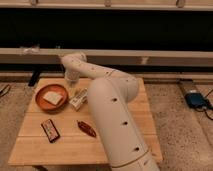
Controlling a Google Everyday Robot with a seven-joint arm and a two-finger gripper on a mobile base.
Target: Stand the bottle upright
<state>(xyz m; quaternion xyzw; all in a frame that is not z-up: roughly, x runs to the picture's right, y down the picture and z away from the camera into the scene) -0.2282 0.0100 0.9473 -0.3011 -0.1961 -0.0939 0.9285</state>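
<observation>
The bottle (78, 99) is small and whitish. It lies on its side on the wooden table (125, 120), just right of the orange bowl (40, 102). My white arm rises from the front, bends left and comes down over the table's back left. The gripper (75, 89) hangs at the end of it, right above the bottle and close to or touching it. The arm's thick link hides part of the bottle's far end.
The orange bowl holds a pale flat item (52, 97). A dark snack bar (50, 130) and a dark red wrapper (86, 128) lie at the front left. The arm's thick link covers the table's middle. A dark wall and ledge run behind.
</observation>
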